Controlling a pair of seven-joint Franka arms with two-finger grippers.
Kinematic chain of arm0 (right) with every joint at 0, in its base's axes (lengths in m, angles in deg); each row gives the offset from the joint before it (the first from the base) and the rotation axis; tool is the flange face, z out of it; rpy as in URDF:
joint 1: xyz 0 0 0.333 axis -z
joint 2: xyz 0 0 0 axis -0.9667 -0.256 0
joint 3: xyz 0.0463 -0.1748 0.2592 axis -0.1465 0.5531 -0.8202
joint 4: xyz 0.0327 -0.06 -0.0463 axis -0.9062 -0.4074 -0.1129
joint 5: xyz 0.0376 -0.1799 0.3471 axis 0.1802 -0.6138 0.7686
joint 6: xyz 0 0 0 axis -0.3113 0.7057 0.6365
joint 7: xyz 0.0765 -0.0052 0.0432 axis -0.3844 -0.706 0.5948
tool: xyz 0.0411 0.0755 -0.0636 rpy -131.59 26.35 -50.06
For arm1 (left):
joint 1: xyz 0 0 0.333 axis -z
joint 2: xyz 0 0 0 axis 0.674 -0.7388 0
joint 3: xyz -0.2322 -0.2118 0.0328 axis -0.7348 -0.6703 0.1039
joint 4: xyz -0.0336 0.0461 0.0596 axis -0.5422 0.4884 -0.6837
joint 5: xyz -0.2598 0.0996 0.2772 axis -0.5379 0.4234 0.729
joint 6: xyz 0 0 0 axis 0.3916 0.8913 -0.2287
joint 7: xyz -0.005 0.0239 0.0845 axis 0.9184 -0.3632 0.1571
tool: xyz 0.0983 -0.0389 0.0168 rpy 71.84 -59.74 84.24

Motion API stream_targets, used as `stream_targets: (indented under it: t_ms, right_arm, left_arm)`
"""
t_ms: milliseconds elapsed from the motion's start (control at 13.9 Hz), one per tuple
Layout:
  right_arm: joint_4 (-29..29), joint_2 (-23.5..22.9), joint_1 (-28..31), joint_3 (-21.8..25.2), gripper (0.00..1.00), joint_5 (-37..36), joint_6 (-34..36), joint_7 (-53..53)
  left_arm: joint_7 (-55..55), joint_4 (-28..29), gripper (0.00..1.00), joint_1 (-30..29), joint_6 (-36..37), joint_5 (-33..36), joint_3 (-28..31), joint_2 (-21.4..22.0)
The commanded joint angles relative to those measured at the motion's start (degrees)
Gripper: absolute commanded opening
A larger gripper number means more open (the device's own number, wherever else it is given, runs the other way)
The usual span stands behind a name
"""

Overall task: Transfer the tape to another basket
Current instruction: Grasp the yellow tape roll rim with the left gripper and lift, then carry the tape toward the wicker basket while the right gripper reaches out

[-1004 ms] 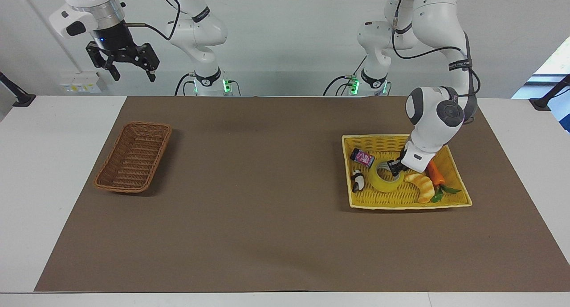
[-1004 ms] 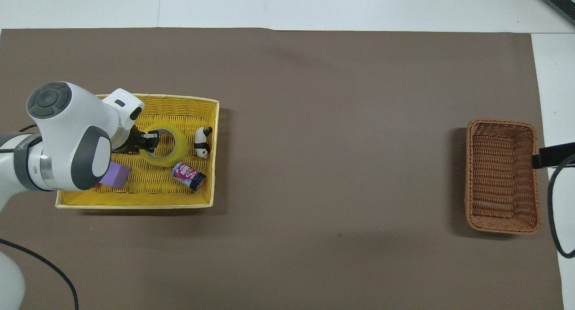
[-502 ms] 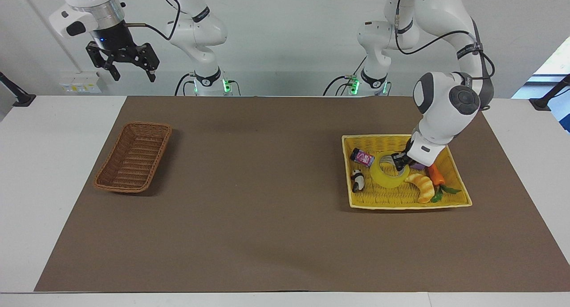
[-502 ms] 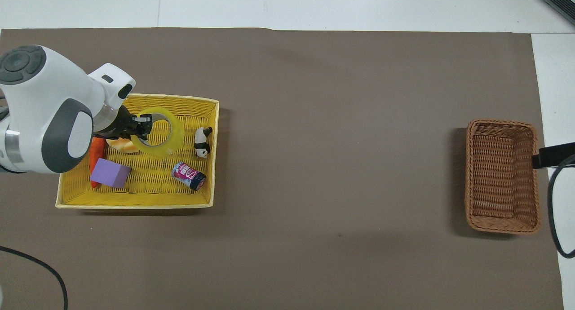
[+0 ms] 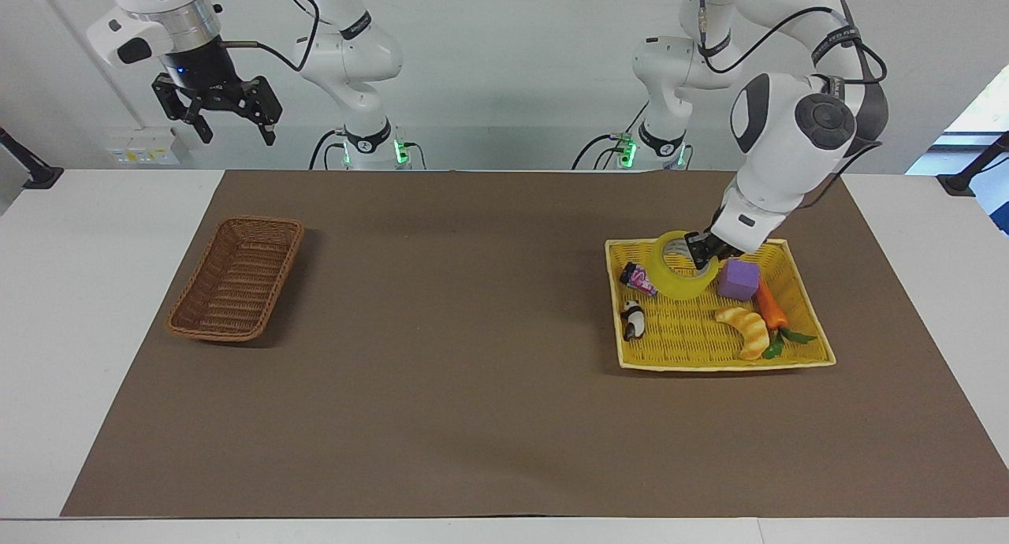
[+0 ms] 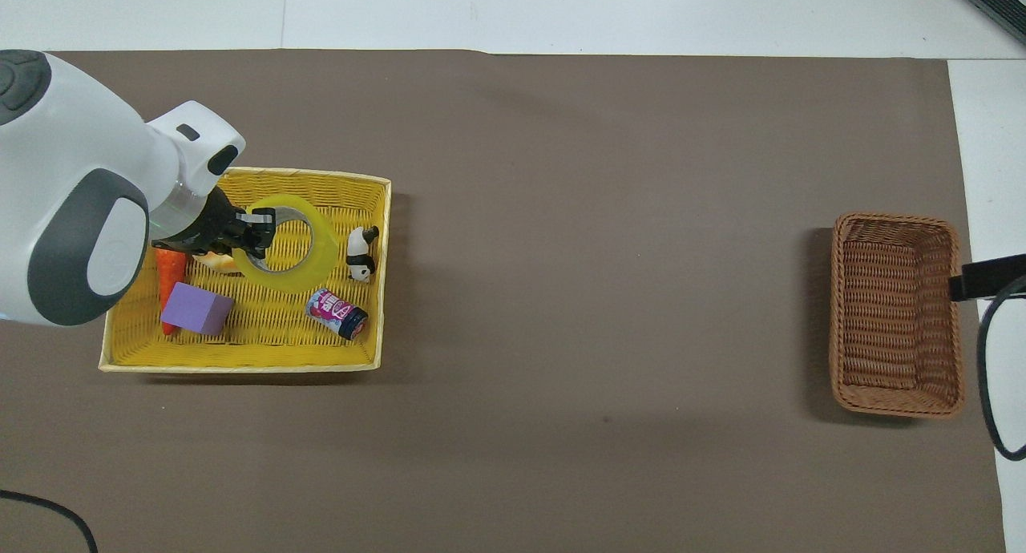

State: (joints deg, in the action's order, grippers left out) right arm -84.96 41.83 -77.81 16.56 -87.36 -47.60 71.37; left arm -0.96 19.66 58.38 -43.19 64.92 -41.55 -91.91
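While the left gripper point(image 5: 704, 250) is pinching the rim of the tape roll point(image 5: 679, 266), one finger inside the core and one outside, you are seeing the roll come up: a second ago it was lying flat on the floor of the yellow basket point(image 5: 812, 355), beside the croissant toy point(image 5: 746, 329), and now it is hanging in the air over the basket's 12 o'clock edge as the facing view shows it. That lift is also uncovering the purple block point(image 5: 738, 279), which the arm was hiding. For your task this is meaning the grasp is holding and the pick is done; I judge the carry is coming next.

The brown wicker basket point(image 5: 236, 278) is sitting well apart, toward the right arm's end of the worktop, out at about 9 o'clock from the roll in the facing view. The right gripper point(image 5: 228, 112) is waiting with its fingers spread, raised near that end.

As for the roll itself, it is hanging tilted, its open core facing up and leaning toward 9 o'clock in the facing view, so its axis is running steeply rather than flat. Being a ring, it is offering no long side, though its width is comparable to the brown basket's narrow opening, so you are probably needing to centre it there.
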Motion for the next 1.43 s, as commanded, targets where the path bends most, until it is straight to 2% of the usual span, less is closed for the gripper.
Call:
stream_targets:
  t_ms: [0,502,717,1004,1148,1363]
  right_arm:
    - [-1.5,1.1,0.6,0.0,1.00,0.8,-1.0,0.8]
    - [-2.0,2.3,0.5,0.0,1.00,0.7,-1.0,0.7]
    - [-5.0,1.2,0.1,-0.1,1.00,1.3,-2.0,0.4]
    - [-9.6,0.5,-1.2,-0.3,1.00,3.4,-8.3,0.4]
    - [-11.2,-0.9,-1.2,-0.4,1.00,6.2,-9.9,-1.4]
    - [-13.3,-2.4,-1.3,-0.6,1.00,14.6,-11.0,-6.4]
  left_arm:
    - [-3.5,0.5,0.00,4.5,1.1,0.6,0.5,1.3]
    - [-13.6,1.1,0.00,15.2,-0.2,-3.4,0.2,2.5]
    - [-20.6,-0.6,0.00,20.3,-3.3,-5.8,0.2,2.0]
    - [-23.8,-1.7,0.00,24.0,-4.0,-7.5,-2.0,1.8]
    - [-23.8,-5.5,0.00,24.0,-3.5,-9.8,-2.6,0.5]
    - [-23.8,-5.8,0.00,24.1,-7.3,-11.3,-4.8,-2.3]
